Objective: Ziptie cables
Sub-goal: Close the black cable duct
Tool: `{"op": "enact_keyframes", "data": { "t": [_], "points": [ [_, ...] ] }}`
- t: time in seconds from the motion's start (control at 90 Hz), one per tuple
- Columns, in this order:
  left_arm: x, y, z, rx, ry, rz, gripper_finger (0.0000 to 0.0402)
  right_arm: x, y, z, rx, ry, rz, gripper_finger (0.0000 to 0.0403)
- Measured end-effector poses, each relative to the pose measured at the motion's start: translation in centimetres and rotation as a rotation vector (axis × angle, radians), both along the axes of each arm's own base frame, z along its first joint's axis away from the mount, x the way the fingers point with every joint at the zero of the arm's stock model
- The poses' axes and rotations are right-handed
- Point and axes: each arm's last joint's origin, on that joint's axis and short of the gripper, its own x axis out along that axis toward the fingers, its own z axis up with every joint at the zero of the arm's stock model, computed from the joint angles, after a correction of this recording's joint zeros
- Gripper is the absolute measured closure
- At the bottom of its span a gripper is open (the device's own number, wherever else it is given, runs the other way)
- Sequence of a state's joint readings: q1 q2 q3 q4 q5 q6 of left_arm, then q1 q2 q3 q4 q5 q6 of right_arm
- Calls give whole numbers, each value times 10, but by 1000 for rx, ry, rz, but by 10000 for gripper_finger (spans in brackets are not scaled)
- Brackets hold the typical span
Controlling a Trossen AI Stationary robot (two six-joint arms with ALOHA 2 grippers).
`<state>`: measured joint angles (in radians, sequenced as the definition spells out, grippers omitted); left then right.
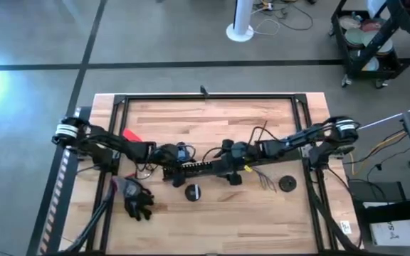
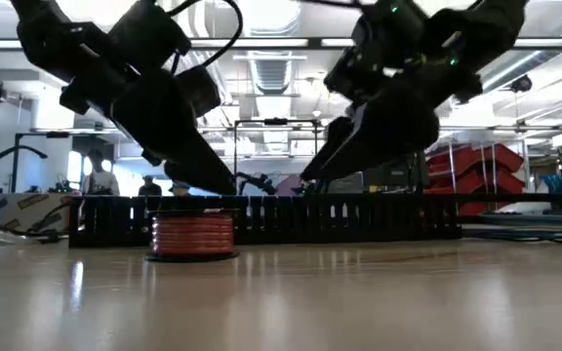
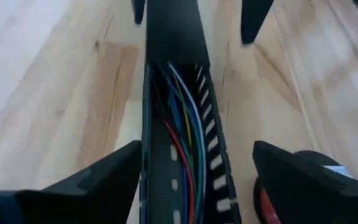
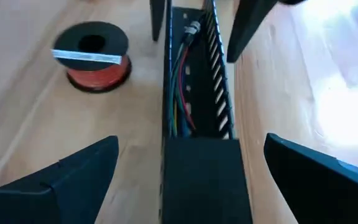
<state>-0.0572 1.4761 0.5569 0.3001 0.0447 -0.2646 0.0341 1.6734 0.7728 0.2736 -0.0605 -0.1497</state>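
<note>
Both grippers hover over the duct [image 1: 201,168], fingers spread wide and empty. The left gripper [image 3: 194,168] straddles it; the right gripper [image 4: 191,165] is further along it. The coloured cables [image 3: 182,118] lie inside the duct, running along its length, directly between the left gripper's fingers. The ziptie can't be picked out. A red spool [image 4: 92,56] sits just beside the duct on the wooden surface [image 1: 191,121]. Beyond is a workshop with shelving.

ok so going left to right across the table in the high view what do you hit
black glove → left gripper → red-wire spool → right gripper → loose wires → round black disc
</note>
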Motion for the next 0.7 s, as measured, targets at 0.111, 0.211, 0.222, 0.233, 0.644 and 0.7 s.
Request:
{"op": "enact_keyframes", "data": {
  "t": [0.111, 0.211, 0.222, 0.233, 0.644, 0.7],
  "points": [
    [-9, -1, -1, -2, 103, 8, 108, 4, 0, 0, 1, -18, -13, 18],
    [-12, -2, -3, 20, 140, 10, 108, 5, -1, 2, 8, -32, -22, 18],
    [-12, -3, -3, 23, 140, 9, 108, 5, -1, 2, 8, -33, -23, 18],
    [-12, -3, -3, 24, 139, 7, 108, 5, -1, 3, 10, -35, -24, 18],
    [-12, -15, 7, 161, 217, 1, 109, 4, -4, 4, 25, -28, -75, 18],
    [-11, -18, 6, 207, 213, 7, 109, 5, -4, 2, 25, -27, -75, 18]
  ]
}}
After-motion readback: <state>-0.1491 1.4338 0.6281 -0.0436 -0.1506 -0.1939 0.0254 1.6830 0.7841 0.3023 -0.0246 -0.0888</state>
